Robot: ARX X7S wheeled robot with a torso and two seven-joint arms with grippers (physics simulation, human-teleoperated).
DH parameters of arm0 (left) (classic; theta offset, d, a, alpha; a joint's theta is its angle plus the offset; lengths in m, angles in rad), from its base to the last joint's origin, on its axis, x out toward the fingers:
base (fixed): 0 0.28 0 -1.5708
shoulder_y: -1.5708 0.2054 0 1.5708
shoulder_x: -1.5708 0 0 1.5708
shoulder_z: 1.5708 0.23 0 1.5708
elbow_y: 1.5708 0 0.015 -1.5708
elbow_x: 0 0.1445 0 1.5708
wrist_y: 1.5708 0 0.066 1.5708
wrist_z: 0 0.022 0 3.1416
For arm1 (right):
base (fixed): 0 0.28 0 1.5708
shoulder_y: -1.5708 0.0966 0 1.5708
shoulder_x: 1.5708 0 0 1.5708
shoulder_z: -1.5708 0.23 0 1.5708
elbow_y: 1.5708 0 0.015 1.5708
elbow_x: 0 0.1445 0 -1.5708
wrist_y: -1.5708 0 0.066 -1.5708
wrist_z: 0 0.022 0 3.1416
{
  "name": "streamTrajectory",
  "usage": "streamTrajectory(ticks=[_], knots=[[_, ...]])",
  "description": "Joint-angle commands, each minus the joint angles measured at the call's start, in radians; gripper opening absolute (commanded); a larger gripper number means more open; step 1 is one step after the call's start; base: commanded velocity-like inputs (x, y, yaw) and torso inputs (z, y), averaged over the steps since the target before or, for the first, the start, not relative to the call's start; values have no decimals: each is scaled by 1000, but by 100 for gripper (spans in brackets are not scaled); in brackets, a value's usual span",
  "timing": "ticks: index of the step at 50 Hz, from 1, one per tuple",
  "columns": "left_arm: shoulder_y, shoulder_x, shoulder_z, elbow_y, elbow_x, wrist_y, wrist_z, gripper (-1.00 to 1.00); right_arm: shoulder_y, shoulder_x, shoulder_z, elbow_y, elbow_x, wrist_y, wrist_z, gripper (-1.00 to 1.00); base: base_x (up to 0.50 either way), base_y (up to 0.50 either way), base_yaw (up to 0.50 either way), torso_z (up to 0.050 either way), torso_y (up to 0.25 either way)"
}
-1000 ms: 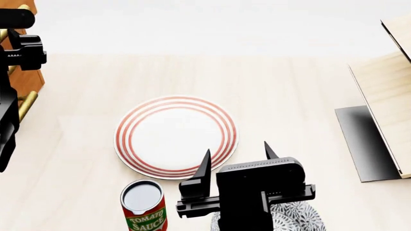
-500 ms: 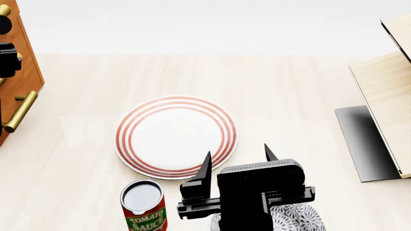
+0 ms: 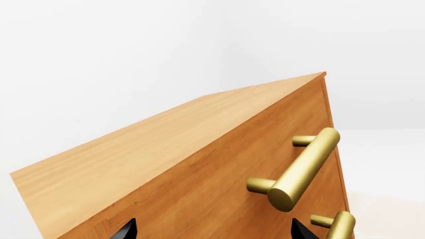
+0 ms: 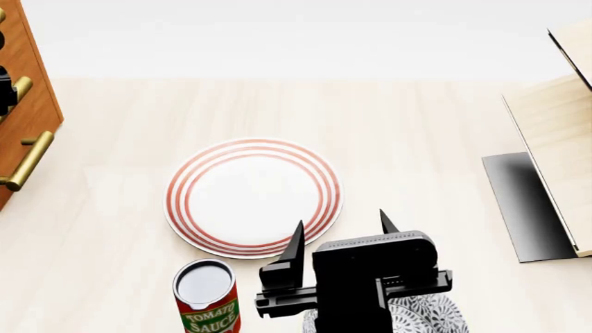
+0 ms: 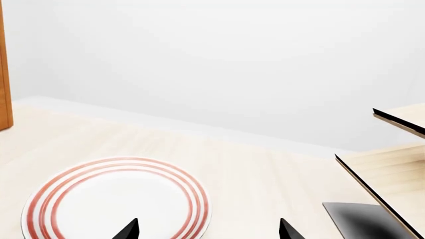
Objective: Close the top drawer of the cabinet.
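A: Where is the top drawer (image 3: pixel 219 169) sitting right now?

B: It is looking flush in the cabinet (image 4: pixel 26 104) at the far left of the tabletop (image 4: pixel 407 118); I am not seeing any gap around its front, so I am judging it shut or nearly so. Its brass bar handle (image 3: pixel 302 169) is sticking out just ahead of the left hand (image 3: pixel 209 230).

A: What is worrying you from here?

B: The left hand's 2 fingertips are straddling the drawer front below that handle. I am thinking a careless pull-away could be catching the bar and dragging the drawer back out. The lower handle (image 3: pixel 335 226) is also close by.

A: And the hands themselves?

B: The left one is spread wide, holding nothing; whether its tips are touching the wood, I cannot tell. The right hand (image 4: pixel 340 239) is also spread open and empty, hovering near the striped plate (image 4: pixel 251 198), beside the tomato sauce can (image 4: pixel 207 297).
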Motion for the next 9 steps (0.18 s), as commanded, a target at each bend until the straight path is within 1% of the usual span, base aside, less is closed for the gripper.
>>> streamTrajectory(ticks=[1, 9], knots=[[4, -16, -36, -14, 15, -5, -19, 100, 6, 4, -5, 6, 6, -1, 3, 100, 0, 0, 0, 0, 0], [8, -12, -36, -14, 13, 0, -13, 100, 7, 5, -8, 16, 11, -9, 6, 100, 0, 0, 0, 0, 0]])
